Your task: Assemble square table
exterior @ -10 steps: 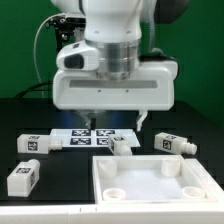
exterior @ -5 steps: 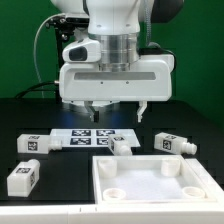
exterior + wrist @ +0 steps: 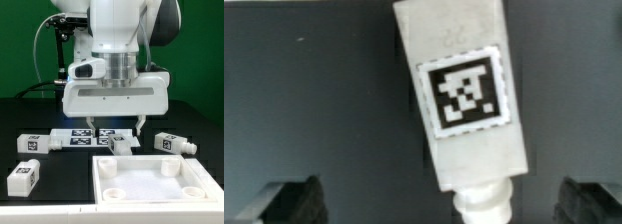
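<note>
In the exterior view I see the hand (image 3: 116, 127) hanging low over the black bench (image 3: 62, 168). Its two fingers (image 3: 93, 128) are spread wide and grip nothing. Right below it lies a small white plastic block leg (image 3: 120, 144) with a black-and-white tag, beside the flat white marker board (image 3: 85, 138). Nearer the camera than the hand sits the large white square plastic table top (image 3: 150, 180), with round sockets showing in its corners. A second tagged leg (image 3: 173, 144) lies off to the exterior view's right of the hand. A third leg (image 3: 33, 143) and a fourth leg (image 3: 22, 177) lie to the exterior view's left, all well clear of the fingers.

In the wrist view the block leg (image 3: 464, 110) lies between the two dark fingertips (image 3: 292, 202), with a clear gap on each side, so neither touches it. Its tag faces the camera, its round peg end (image 3: 487, 195) sits nearest the fingertips, and the leg lies slightly tilted.
</note>
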